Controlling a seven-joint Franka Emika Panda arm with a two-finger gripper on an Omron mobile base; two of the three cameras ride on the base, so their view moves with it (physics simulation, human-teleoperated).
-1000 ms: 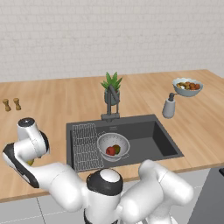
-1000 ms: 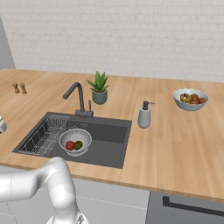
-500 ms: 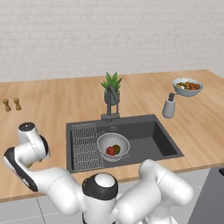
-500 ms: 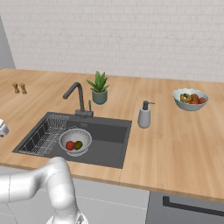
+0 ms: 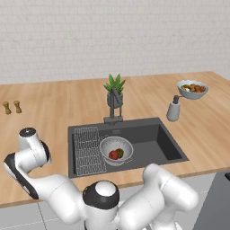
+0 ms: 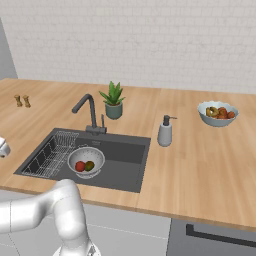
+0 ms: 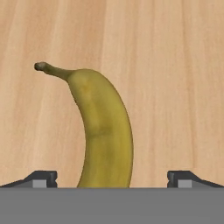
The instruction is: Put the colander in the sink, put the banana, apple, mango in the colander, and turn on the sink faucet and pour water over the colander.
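In the hand view a curved yellow banana lies on the wooden counter, its dark stem tip pointing to the upper left. My gripper is open, one fingertip on each side of the banana's near end, not touching it. The arm's hand hangs over the counter left of the sink. The pale colander sits in the sink and holds the red apple and the green mango. The dark sink faucet stands behind the basin, with no water running from it.
A flat wire rack lies in the sink's left part. Behind the basin stands a potted plant. A soap dispenser and a bowl of mixed fruit are to the right. Two small shakers stand far left.
The hand has sunk slightly toward the counter left of the sink. The jaws have stayed wide open, and the fruit in the colander has not moved.
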